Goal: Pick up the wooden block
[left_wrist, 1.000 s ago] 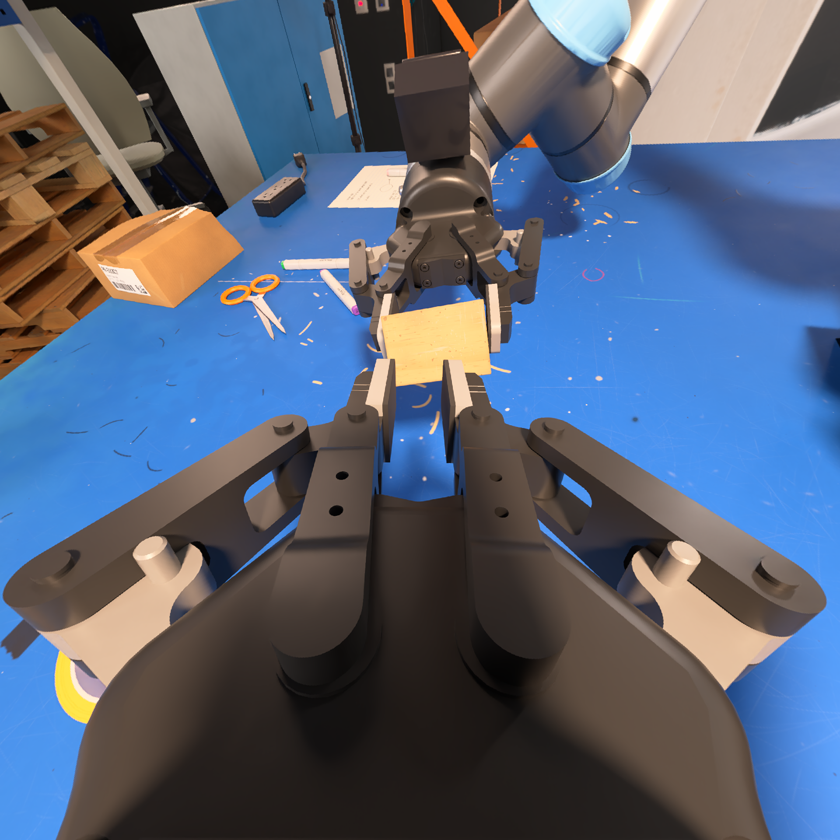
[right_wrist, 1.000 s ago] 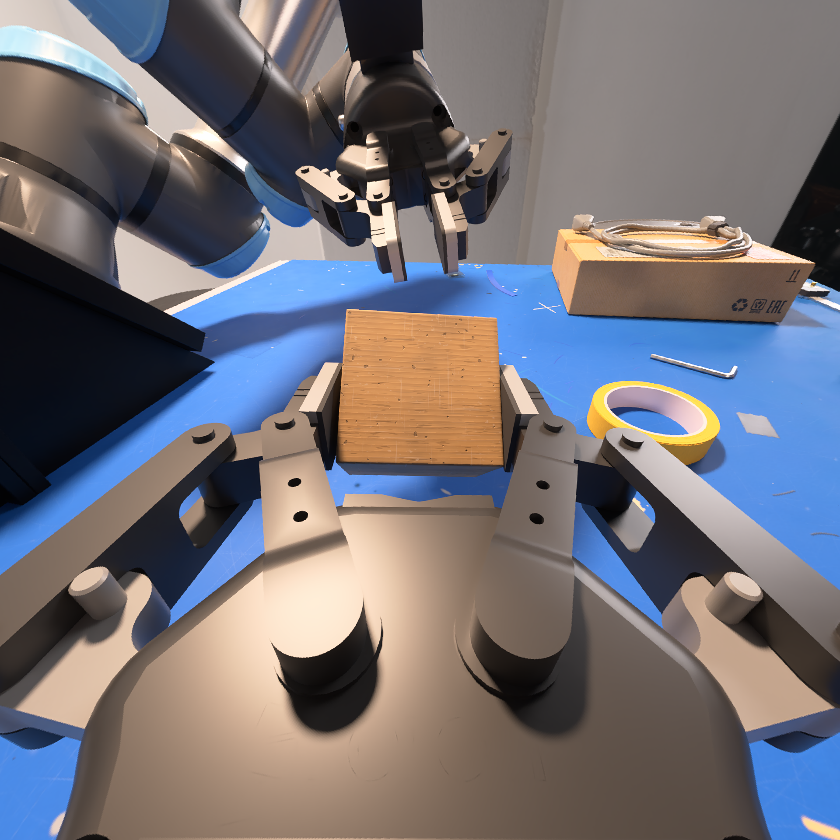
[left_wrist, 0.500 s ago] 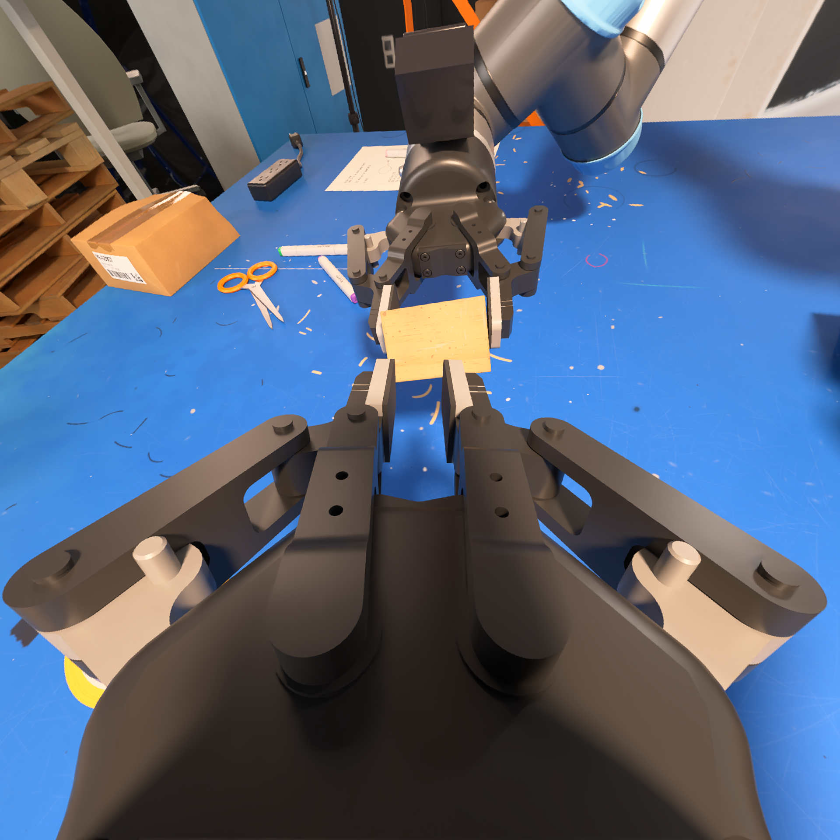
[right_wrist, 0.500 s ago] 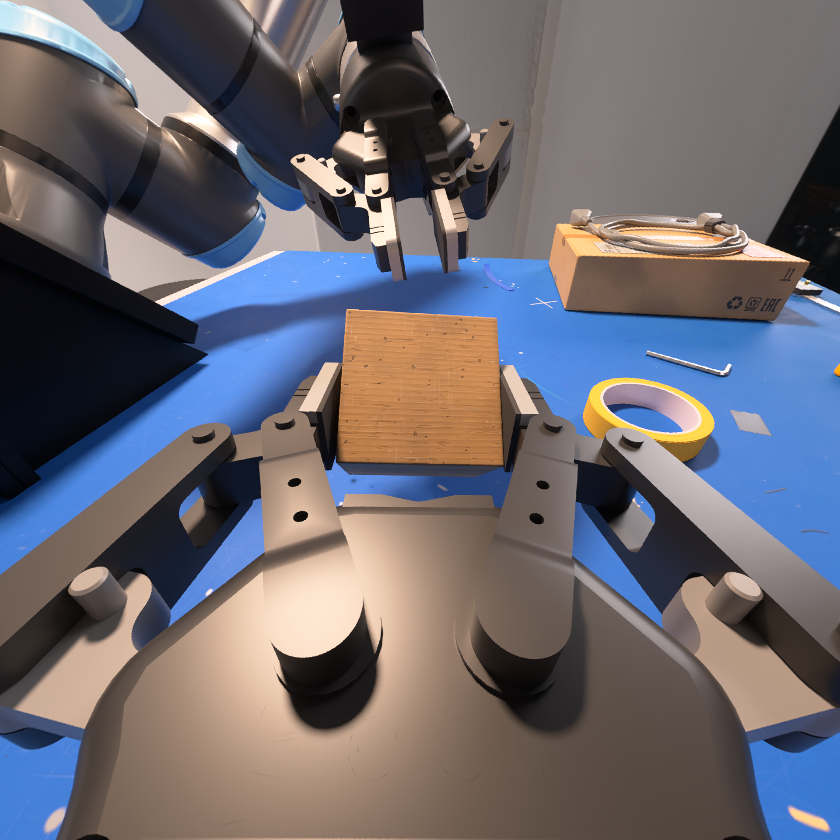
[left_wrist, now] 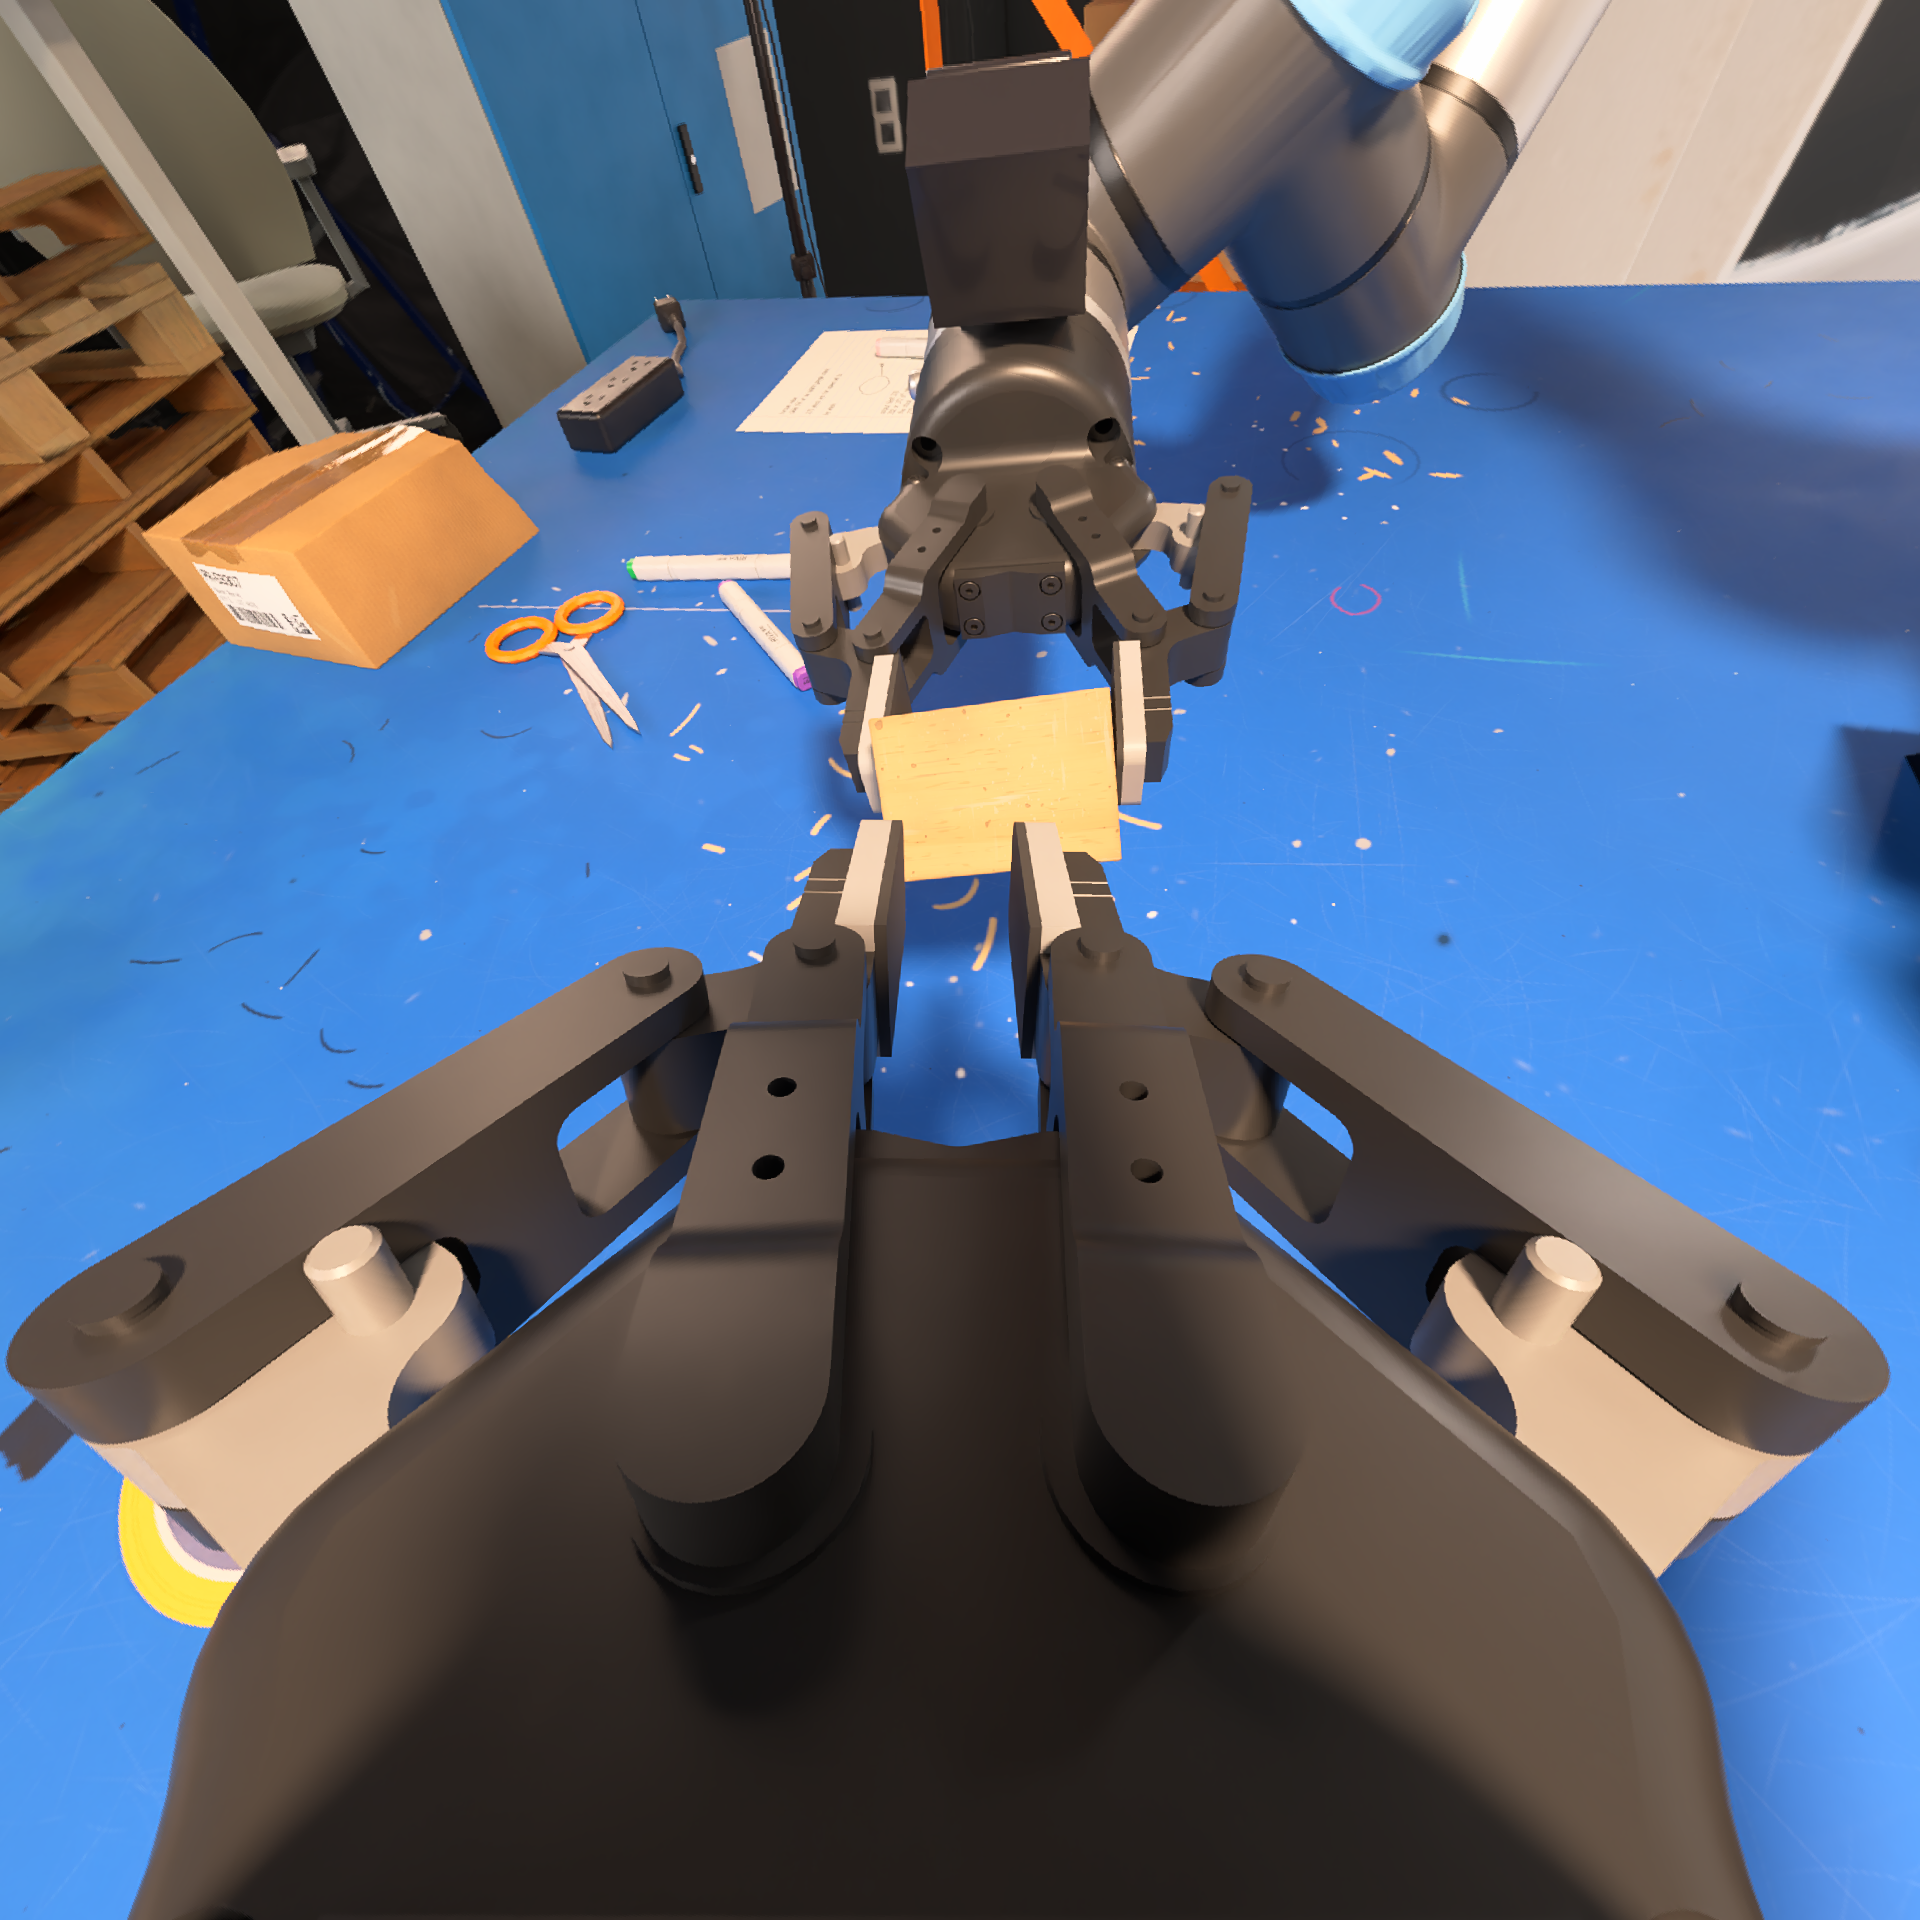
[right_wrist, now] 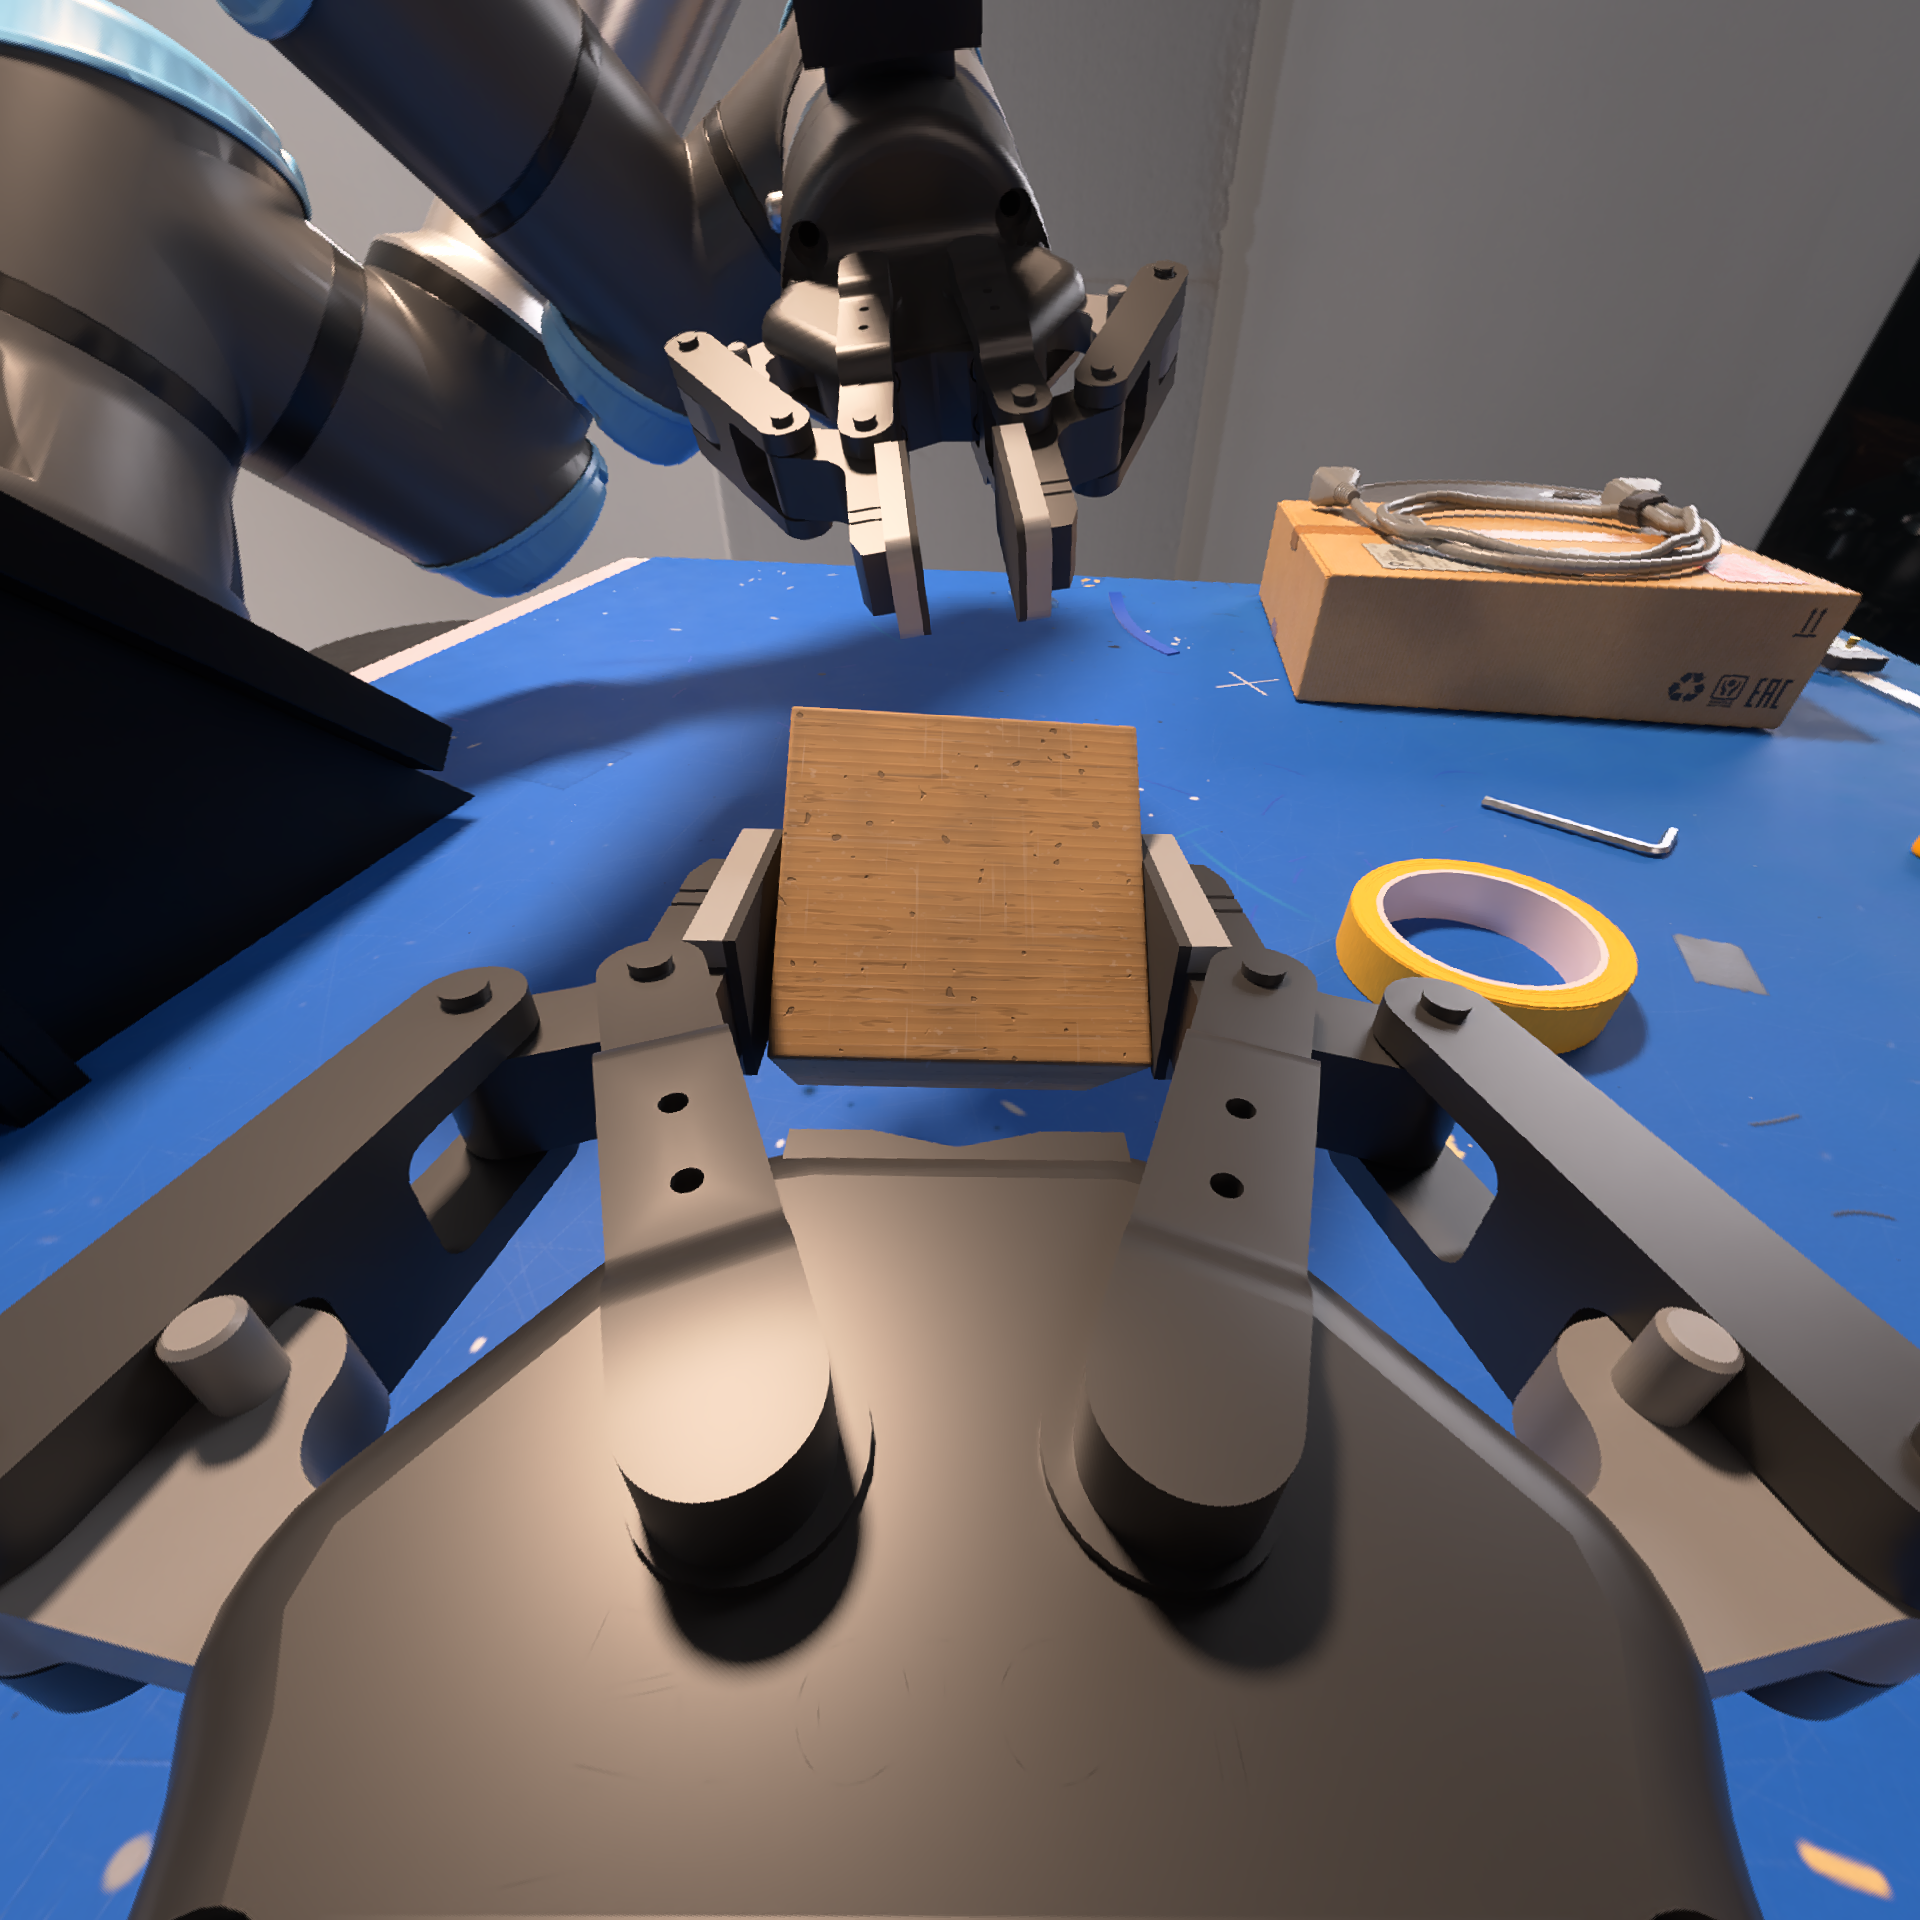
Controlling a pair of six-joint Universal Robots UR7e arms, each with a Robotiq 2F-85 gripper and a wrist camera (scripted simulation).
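Note:
The wooden block [right_wrist: 961, 894] is a square, flat piece of light wood. My right gripper [right_wrist: 961, 868] is shut on it, one finger on each side, and holds it just above the blue table [right_wrist: 1351, 769]. In the left wrist view the block [left_wrist: 992, 779] sits between the right gripper's pads [left_wrist: 1130, 727], facing me. My left gripper [left_wrist: 954, 862] is empty, its fingers a narrow gap apart, just in front of the block's near edge. In the right wrist view the left gripper [right_wrist: 971, 613] hangs above and beyond the block.
A yellow tape roll [right_wrist: 1486, 956], an allen key [right_wrist: 1579, 826] and a cardboard box [right_wrist: 1538, 623] with a coiled cable lie right of the block. Orange scissors [left_wrist: 561, 644], markers [left_wrist: 717, 566], another cardboard box [left_wrist: 343, 540] and a power strip [left_wrist: 618, 400] lie on the other side.
The right gripper keeps hold of the block. In the right wrist view the left gripper has moved slightly higher. Its fingers keep the same narrow gap.

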